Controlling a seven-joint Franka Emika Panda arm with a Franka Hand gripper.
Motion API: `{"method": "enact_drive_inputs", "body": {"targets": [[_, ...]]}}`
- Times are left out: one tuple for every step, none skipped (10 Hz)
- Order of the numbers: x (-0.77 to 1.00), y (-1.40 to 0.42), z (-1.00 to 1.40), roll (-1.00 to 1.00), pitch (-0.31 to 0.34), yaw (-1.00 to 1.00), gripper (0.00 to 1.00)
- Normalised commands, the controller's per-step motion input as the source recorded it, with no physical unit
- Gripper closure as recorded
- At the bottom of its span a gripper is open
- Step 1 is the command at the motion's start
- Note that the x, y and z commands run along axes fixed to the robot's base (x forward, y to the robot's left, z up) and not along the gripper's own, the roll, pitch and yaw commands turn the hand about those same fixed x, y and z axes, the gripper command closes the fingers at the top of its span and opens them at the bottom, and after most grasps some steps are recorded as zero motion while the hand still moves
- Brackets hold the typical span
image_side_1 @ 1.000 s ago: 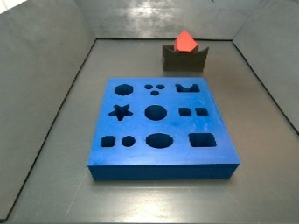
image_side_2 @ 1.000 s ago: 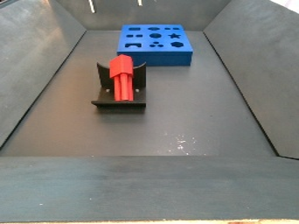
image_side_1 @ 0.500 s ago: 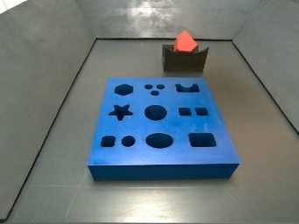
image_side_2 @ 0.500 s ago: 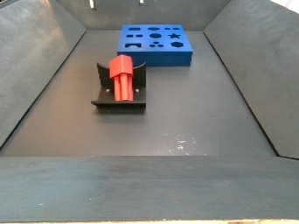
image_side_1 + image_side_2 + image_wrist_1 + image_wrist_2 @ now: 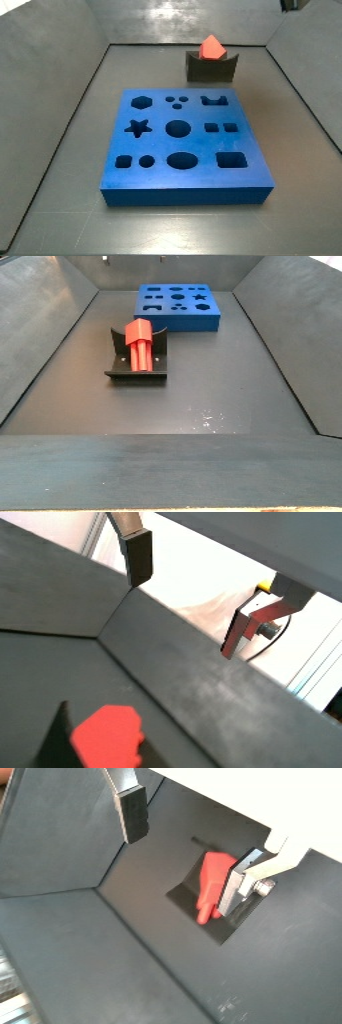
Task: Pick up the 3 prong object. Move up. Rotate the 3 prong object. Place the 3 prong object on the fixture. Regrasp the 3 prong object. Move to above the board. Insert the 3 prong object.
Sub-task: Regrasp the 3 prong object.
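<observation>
3 prong object (image 5: 138, 341): red-orange, lying in the notch of the fixture (image 5: 135, 366), slanted over its base plate; in a side view only its pointed end (image 5: 211, 46) shows above the fixture (image 5: 211, 68).
Board (image 5: 185, 147): blue, flat on the floor, apart from the fixture.
Gripper (image 5: 187, 843): fingers (image 5: 131, 814) spread wide, holding nothing, above the 3 prong object (image 5: 214, 883); seen in both wrist views, in the side views only its tips show, at the top edge.

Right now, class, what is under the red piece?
The red piece lies on the dark fixture; their contact is hidden. The gripper hangs open above, holding nothing.
</observation>
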Motion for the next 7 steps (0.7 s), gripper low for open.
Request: {"method": "enact_drive_inputs", "body": {"targets": [[0.1,-0.05,-0.02,0.46,0.135,0.1,0.0],[0.1,-0.04,-0.01,0.31,0.13,0.12,0.0],[0.04,0.07,-1.0,0.21,0.018,0.13,0.0],[0.04,0.07,-1.0,0.19,-0.004,0.14,0.0],[0.05,0.06,-1.0,0.16,-0.03,0.12,0.0],[0.06,0.06,-1.0,0.12,-0.049,0.11,0.0],[0.07,0.06,-1.0,0.09,-0.071,0.09,0.0]]}}
